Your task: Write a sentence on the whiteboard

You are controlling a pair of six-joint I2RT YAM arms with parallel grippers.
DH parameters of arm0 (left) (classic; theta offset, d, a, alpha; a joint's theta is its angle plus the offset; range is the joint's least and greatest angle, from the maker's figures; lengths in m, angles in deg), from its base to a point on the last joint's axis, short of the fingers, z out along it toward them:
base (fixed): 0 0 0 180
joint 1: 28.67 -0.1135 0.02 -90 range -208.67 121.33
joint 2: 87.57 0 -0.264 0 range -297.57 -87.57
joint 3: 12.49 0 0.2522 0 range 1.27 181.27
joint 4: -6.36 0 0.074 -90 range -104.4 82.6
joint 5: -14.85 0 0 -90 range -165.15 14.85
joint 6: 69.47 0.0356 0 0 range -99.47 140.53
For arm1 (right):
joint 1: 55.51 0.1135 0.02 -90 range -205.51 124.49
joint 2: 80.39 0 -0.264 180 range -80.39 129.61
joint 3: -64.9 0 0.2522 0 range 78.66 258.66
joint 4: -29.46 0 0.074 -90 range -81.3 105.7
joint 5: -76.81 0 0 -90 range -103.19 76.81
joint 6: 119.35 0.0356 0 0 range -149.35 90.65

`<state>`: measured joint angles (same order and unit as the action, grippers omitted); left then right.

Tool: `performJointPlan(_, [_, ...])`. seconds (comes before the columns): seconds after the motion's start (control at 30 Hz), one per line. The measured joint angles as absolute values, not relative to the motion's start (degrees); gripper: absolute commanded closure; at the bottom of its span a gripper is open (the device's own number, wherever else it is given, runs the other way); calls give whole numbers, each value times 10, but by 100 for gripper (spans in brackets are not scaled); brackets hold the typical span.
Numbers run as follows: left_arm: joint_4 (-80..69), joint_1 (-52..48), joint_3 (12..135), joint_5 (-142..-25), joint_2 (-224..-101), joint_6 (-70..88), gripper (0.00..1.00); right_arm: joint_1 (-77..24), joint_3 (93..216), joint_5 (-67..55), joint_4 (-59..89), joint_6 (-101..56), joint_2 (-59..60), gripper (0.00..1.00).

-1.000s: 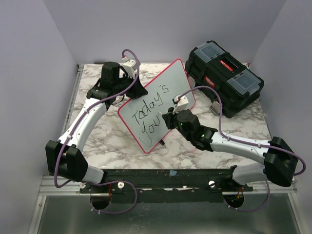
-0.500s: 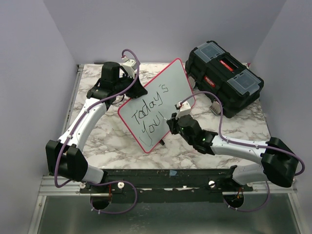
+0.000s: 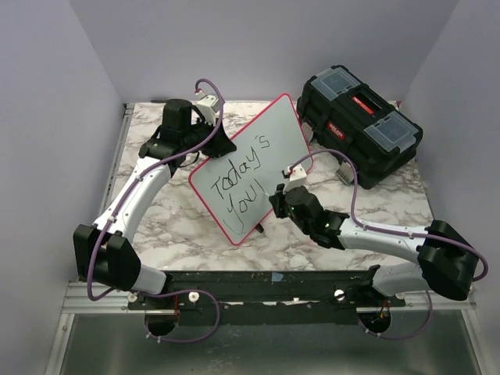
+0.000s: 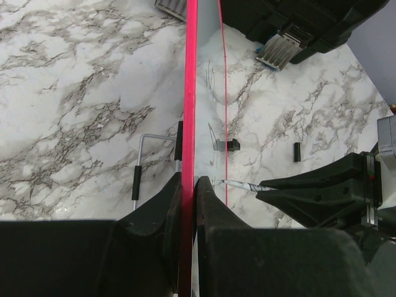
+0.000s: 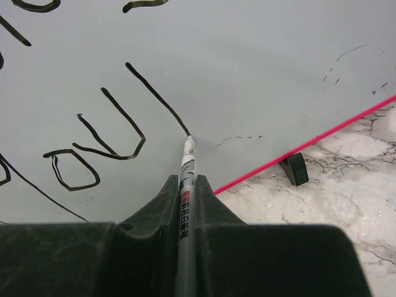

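Top external view gives you one container, the black toolbox (image 3: 361, 125), at the far right of the marble tabletop (image 3: 187, 234). Its lid is down. Two small clear-lidded compartments sit in the lid, one towards each end, and you cannot tell what they hold.

The whiteboard (image 3: 277, 129) stands on edge near the middle of the tabletop, just left of the toolbox. Its written face leans towards the arm bases. The sentence (image 3: 238, 183) runs in two slanted lines: "Today's" above, and "You" with one further straight stroke below.

Your left arm reaches up the left side and bends in behind the board. In the left wrist view, the left pincer (image 4: 187, 183) is clamped on the board's red rim, one finger on each face. A bent wire prop (image 4: 143, 166) lies on the marble behind the board.

Your right arm stretches low from the right base towards the board's lower right part, with the wrist pointing at the writing. In the right wrist view, the right pincer (image 5: 185, 183) is closed tight on a thin marker (image 5: 186, 162). The marker's tip touches the board at the lower end of that last stroke, just above the red bottom edge.
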<state>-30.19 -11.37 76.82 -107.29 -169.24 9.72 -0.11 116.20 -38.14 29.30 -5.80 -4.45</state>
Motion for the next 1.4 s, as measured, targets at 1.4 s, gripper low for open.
performJointPlan(1.4, [-302,-114,768,-1071,-1692,97,100,-1,1262,-390,251,-88,-22,99])
